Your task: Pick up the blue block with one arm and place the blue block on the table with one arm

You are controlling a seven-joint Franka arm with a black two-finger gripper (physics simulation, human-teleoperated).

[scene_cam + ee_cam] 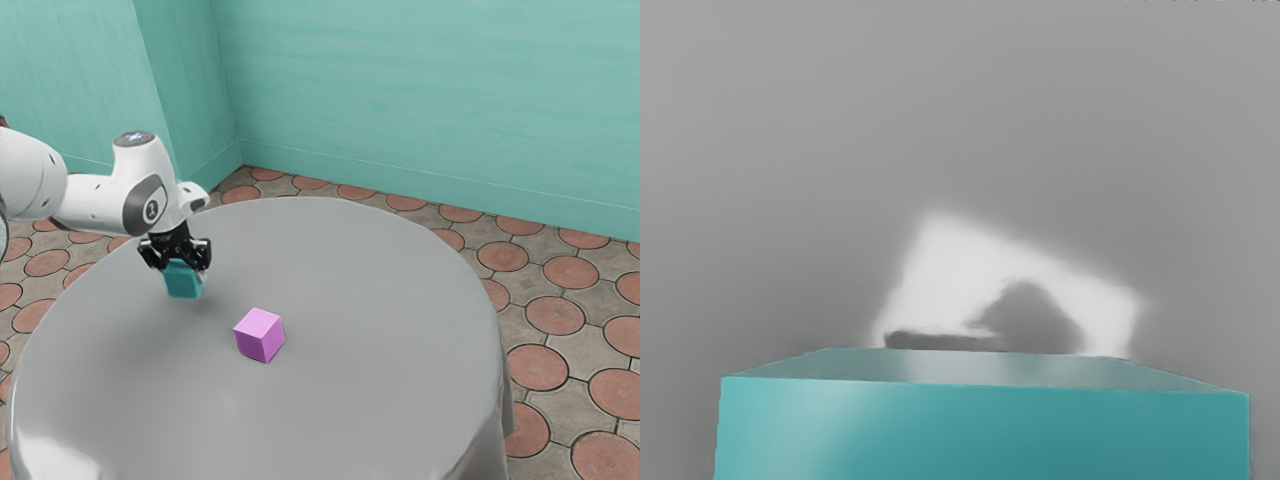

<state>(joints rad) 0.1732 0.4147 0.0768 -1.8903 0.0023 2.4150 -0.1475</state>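
Two fingers of the black gripper (181, 265) clasp the teal-blue block (184, 283) above the round gray table (370, 400); a purple cube (259, 335) rests there.

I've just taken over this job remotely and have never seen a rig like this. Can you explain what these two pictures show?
The machine is a single white robot arm with a black two-finger gripper at its end.

The exterior view is taken from the arm's side: the arm comes in from that view's left, over a round table with a grey covering. The wrist view comes from a camera on the arm's hand, so the held thing looks very large there.

The gripper holds the blue block, which looks more teal, between its fingers. It appears to be slightly above the table, though I can't be certain of the gap. A pinkish-purple block rests on the table nearby.
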